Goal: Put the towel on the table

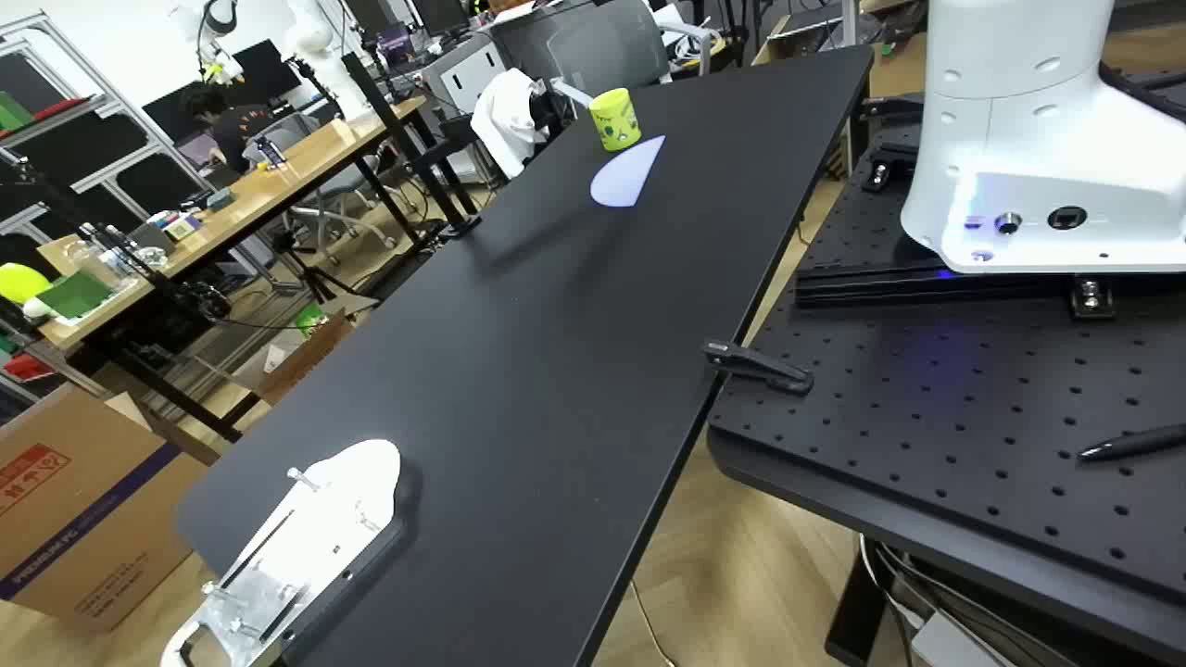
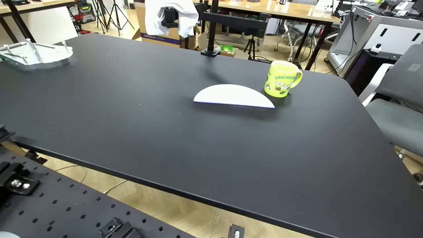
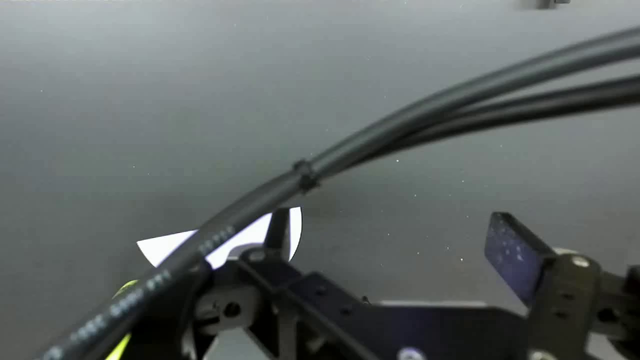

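A white towel (image 1: pixel 505 120) hangs in folds over a black holder on a post at the table's far edge; it also shows in an exterior view (image 2: pixel 153 19), cut off at the top. It is out of the wrist view. The black table (image 1: pixel 519 371) runs through both exterior views (image 2: pixel 158 138) and fills the wrist view's background (image 3: pixel 150 110). My gripper (image 3: pixel 391 216) shows only in the wrist view. Its fingers are wide apart with nothing between them, above the table top. The arm's base is in view, but the gripper is outside both exterior views.
A white half-disc (image 2: pixel 234 95) lies on the table, partly behind my left finger in the wrist view (image 3: pixel 295 227). A yellow-green mug (image 2: pixel 281 79) stands beside it. A metal fixture (image 1: pixel 324 519) sits at one table end. The black post (image 2: pixel 213 29) rises at the far edge.
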